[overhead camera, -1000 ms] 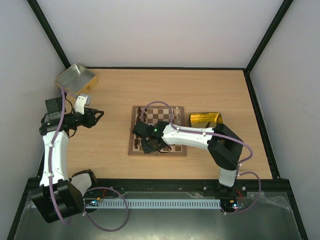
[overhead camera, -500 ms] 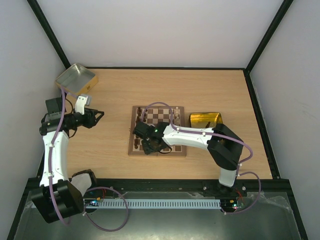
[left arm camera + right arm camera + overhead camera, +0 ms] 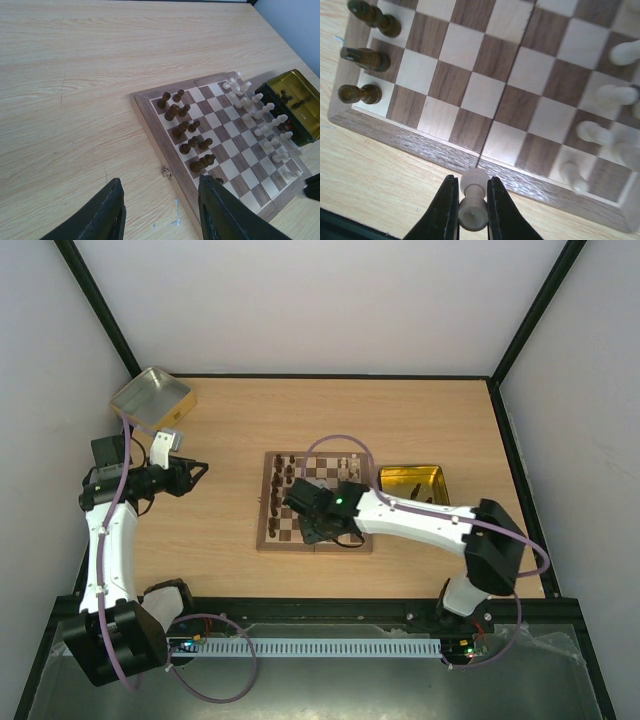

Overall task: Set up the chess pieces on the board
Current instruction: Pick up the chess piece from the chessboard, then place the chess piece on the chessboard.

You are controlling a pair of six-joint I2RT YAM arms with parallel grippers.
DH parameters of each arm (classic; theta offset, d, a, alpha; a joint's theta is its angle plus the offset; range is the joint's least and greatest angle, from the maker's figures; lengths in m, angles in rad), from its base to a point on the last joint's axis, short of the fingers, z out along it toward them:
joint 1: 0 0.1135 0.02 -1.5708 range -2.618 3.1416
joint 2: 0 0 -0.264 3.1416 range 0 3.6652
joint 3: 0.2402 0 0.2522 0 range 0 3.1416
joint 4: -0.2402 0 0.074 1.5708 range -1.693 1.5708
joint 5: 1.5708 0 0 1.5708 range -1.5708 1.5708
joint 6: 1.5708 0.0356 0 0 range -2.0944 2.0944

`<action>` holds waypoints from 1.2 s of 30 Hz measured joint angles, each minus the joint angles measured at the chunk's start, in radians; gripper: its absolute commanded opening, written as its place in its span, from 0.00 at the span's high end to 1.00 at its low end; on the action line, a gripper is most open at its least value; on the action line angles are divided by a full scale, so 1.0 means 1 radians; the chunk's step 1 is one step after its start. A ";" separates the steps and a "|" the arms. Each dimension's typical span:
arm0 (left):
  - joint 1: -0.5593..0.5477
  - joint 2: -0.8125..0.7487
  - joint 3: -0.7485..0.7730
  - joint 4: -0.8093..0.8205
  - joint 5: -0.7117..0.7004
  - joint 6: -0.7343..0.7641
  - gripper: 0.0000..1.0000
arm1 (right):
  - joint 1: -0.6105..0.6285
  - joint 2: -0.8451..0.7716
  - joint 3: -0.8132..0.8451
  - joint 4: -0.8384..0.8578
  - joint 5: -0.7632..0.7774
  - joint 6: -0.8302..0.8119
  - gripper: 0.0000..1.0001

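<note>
The board [image 3: 262,530] lies mid-table, with dark brown chess pieces [image 3: 187,127] along its left side and pale cream ones [image 3: 265,120] along its right. My right gripper [image 3: 473,181] is shut on a pale cream pawn [image 3: 473,200], held just over the board's near rim [image 3: 410,134] at the centre seam. In the top view that right gripper [image 3: 320,536] hangs over the board's front edge. Three dark pieces [image 3: 367,57] stand at the near left corner and pale ones [image 3: 600,135] to the right. My left gripper [image 3: 160,180] is open over bare table left of the board, holding nothing.
A gold tray [image 3: 410,483] sits against the board's right side, with a few dark pieces [image 3: 287,97] inside. A second open tin [image 3: 152,397] rests at the far left corner. A small brass clasp [image 3: 166,173] sticks out from the board's left rim.
The right arm has swung right from the board's left part toward its near middle, and its jaws have closed on the pale pawn. The left arm has not moved.
</note>
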 measured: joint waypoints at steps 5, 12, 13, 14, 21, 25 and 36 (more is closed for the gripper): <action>-0.002 0.000 0.000 0.000 0.000 0.000 0.59 | -0.020 -0.138 -0.056 -0.027 0.032 0.022 0.97; -0.003 0.000 0.000 0.000 0.000 0.000 0.59 | -0.078 -0.225 -0.208 -0.046 0.050 0.047 0.97; -0.003 0.000 0.000 0.000 0.000 0.000 0.59 | -0.087 -0.233 -0.226 -0.046 0.050 0.051 0.97; -0.003 0.000 0.000 0.000 0.000 0.000 0.59 | -0.094 -0.241 -0.238 -0.047 0.051 0.053 0.97; -0.009 0.000 0.000 0.000 0.000 0.000 0.59 | -0.193 -0.299 -0.315 -0.042 0.047 0.053 0.97; -0.015 0.000 0.000 0.000 0.000 0.000 0.59 | -0.228 -0.294 -0.344 -0.036 0.040 0.043 0.97; -0.019 0.000 0.000 0.000 0.000 0.000 0.59 | -0.237 -0.233 -0.345 0.022 0.019 0.020 0.97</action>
